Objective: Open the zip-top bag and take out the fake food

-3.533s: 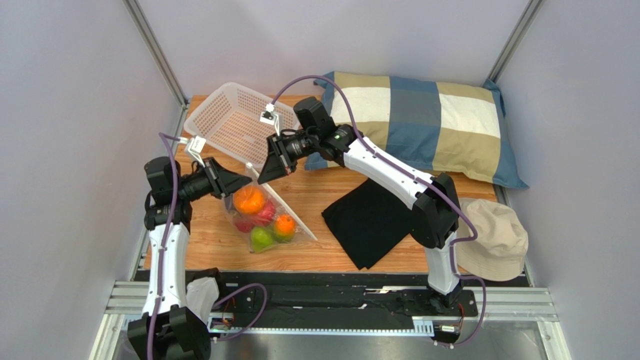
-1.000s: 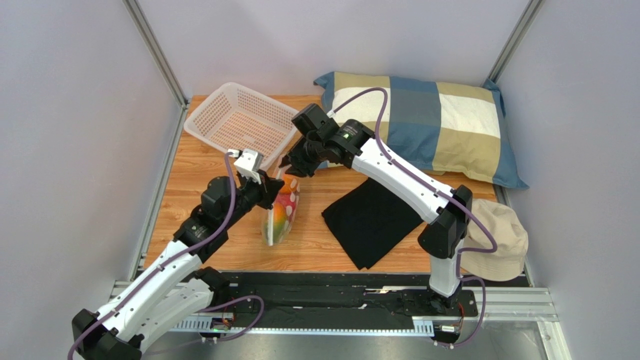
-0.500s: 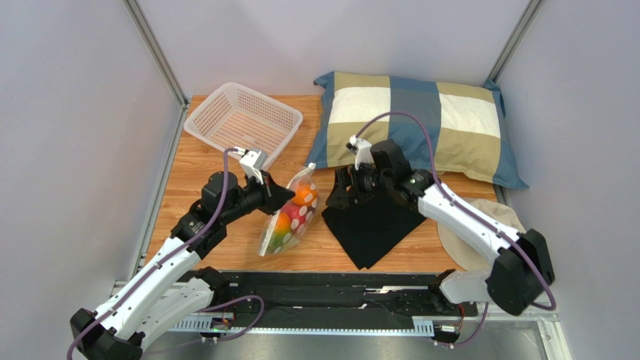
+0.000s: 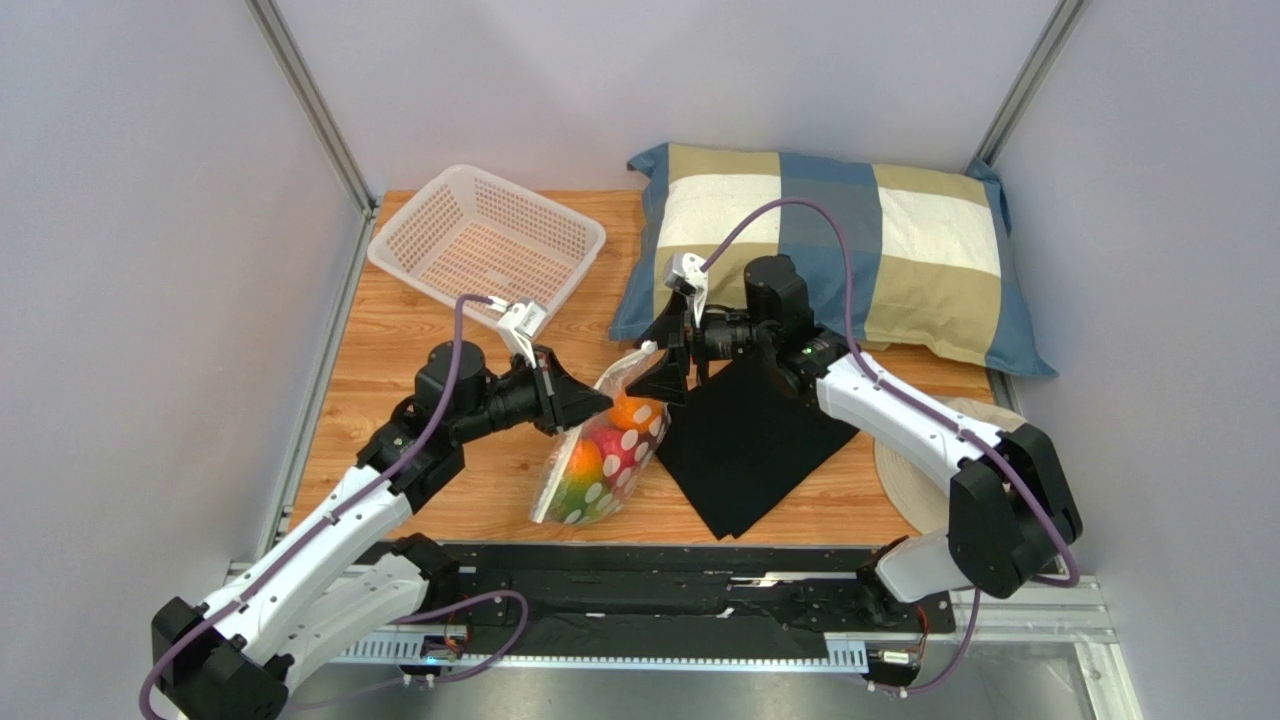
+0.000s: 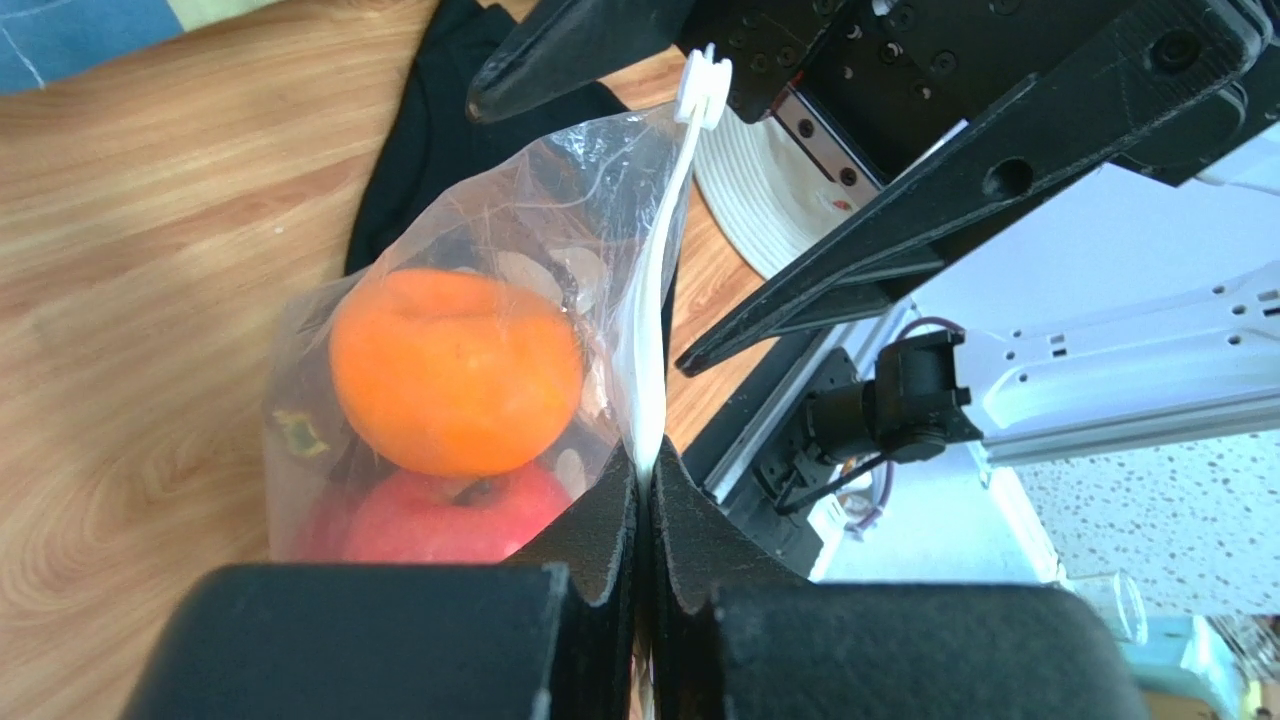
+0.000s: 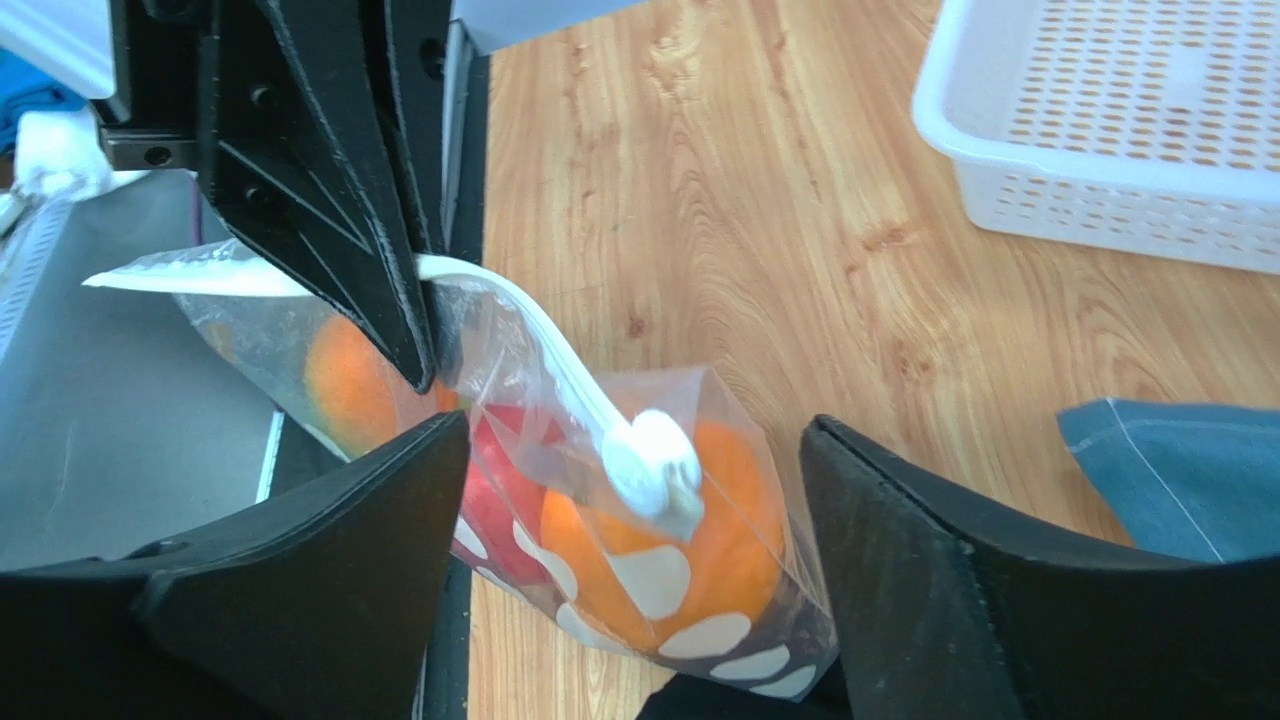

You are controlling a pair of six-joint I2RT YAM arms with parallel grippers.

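One zip-top bag (image 4: 601,458) slanting zipper-up, pinched by left end effector (image 5: 643,477), right end effector (image 6: 634,432) spread wide.

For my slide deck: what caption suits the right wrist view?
Open right gripper flanks the white zip slider of a clear, white-dotted plastic zip-top bag pinched by the shut left gripper.

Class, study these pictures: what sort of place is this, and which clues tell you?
Probably a robot test cell in a lab: plain grey panel walls on metal posts box in a wooden table, with household props: a checked pillow and basket.
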